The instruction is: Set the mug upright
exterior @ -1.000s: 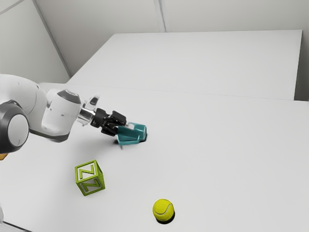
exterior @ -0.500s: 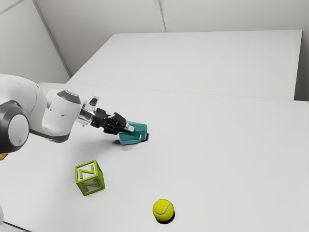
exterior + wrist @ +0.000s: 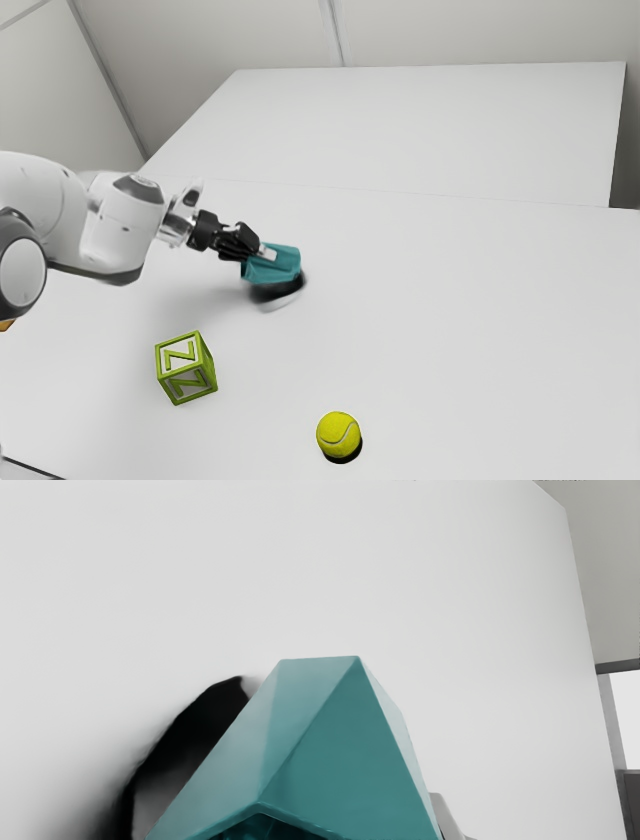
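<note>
Exterior view: white table [image 3: 470, 310], my arm [image 3: 125, 225] reaching in, mug [image 3: 286, 262] tilted in the grip

The table runs broad and pale across the scene. My arm comes in from the exterior view's left, and at its end the black gripper [image 3: 266, 252] has its jaws clamped on the teal mug, one finger lying along the side that faces this camera. I read the mug as just off the table, left of the scene's middle, with a dark shadow [image 3: 277, 289] beneath it. It isn't upright: it leans well over, and in the wrist view its open mouth faces back toward the gripper, the faceted body narrowing away from it. On the near side, to the left, sits a green-and-white letter cube [image 3: 186, 368]. Nearer and farther right is a yellow tennis ball [image 3: 338, 434], apart from the cube.
</note>
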### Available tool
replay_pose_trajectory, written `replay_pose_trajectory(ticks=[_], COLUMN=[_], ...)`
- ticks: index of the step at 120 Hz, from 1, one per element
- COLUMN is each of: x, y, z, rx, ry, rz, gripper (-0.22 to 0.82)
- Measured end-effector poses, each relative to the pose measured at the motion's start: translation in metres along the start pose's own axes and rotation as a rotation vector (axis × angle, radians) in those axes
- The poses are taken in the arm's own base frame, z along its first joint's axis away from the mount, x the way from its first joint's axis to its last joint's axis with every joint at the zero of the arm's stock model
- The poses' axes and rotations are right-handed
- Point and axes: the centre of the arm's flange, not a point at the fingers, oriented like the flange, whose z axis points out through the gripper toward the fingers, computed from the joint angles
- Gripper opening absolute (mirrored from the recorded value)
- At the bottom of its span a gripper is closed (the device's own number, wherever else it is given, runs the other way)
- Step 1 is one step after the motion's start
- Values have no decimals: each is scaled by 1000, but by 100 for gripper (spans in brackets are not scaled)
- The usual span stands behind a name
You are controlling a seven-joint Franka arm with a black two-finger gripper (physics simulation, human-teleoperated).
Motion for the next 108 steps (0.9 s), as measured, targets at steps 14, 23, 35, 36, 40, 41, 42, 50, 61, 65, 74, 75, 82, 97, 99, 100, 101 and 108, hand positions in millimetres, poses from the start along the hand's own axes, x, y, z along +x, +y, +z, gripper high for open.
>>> replay_pose_trajectory(ticks=[14,23,35,36,40,41,42,50,61,65,74,75,82,97,99,100,101,108], x=[6,10,14,14,15,15,15,17,19,19,22,22,25,27,27,27,27,26], y=[18,35,55,56,61,62,63,71,76,77,80,81,85,96,97,98,99,104], z=[-9,-18,-29,-29,-29,-29,-29,-31,-33,-35,-40,-40,-42,-39,-39,-38,-38,-35], rx=[18,58,148,156,189,197,207,283,384,418,484,490,529,583,587,589,591,600], ry=[13,0,-50,-55,-75,-80,-86,-136,-203,-223,-259,-262,-288,-345,-354,-358,-362,-390], rz=[44,101,188,194,220,226,233,285,337,352,376,378,391,398,397,397,396,386], gripper=[-17,-17,-18,-18,-18,-18,-18,-18,-18,-18,-18,-18,-18,-18,-18,-18,-18,-18])
